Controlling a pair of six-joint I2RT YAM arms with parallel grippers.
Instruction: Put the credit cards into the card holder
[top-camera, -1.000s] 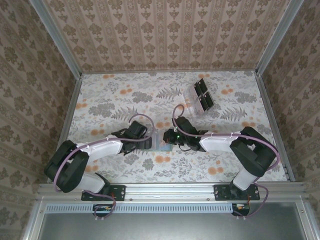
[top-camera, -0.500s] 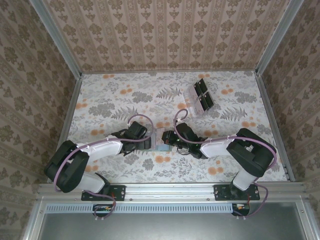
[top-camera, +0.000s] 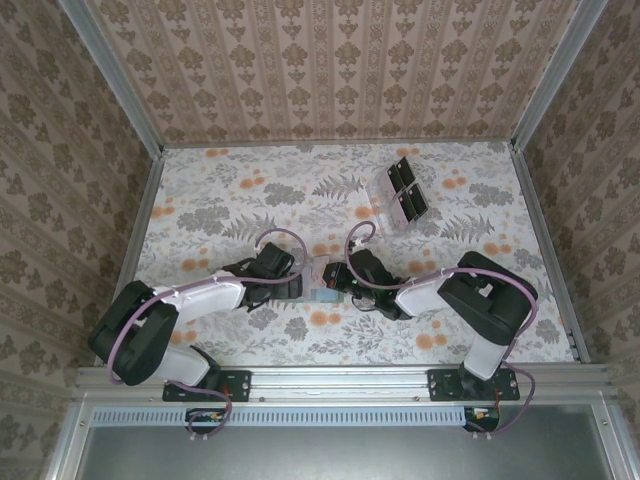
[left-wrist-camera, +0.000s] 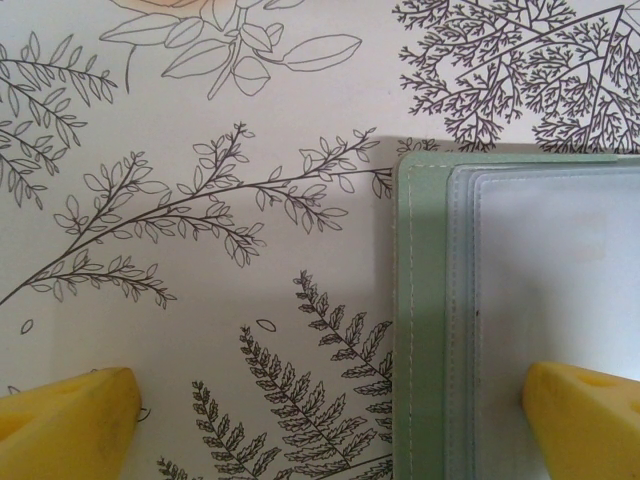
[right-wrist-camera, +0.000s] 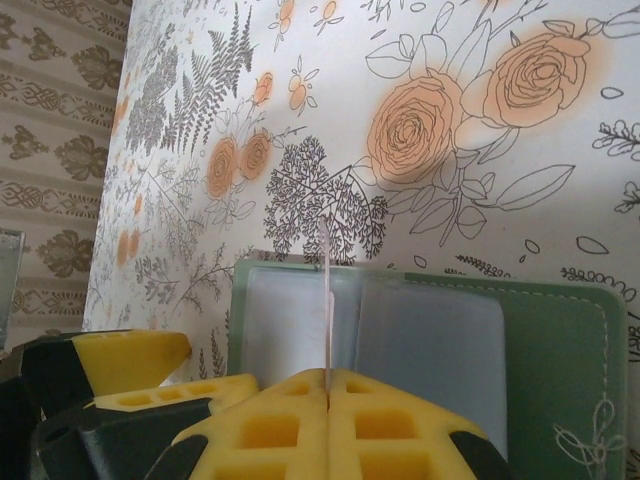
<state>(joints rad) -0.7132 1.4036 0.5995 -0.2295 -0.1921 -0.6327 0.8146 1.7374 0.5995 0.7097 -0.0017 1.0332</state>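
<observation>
Flowered cloth, printed with orange roses and grey ferns, is covering the table, and beige patterned wallpaper is closing it in on three sides. Two arms are reaching in from 6 o'clock and meeting near the table's middle. The card holder is lying open and flat there, between the two arms. A clear rack with dark square panels is standing well apart, at about 1 o'clock from the holder.

The left gripper is holding its yellow fingers wide apart and gripping nothing. In the left wrist view, one fingertip is sitting over bare cloth at 8 o'clock. The other is sitting over the holder's clear pocket at 4 o'clock, just inside its stitched green edge.

The right gripper is pressing its pads together on one credit card. The card is showing edge-on as a thin pale line pointing toward 12 o'clock, over the holder's pale pockets. A small line-drawn flower sprig is showing on the green cover at 4 o'clock.
</observation>
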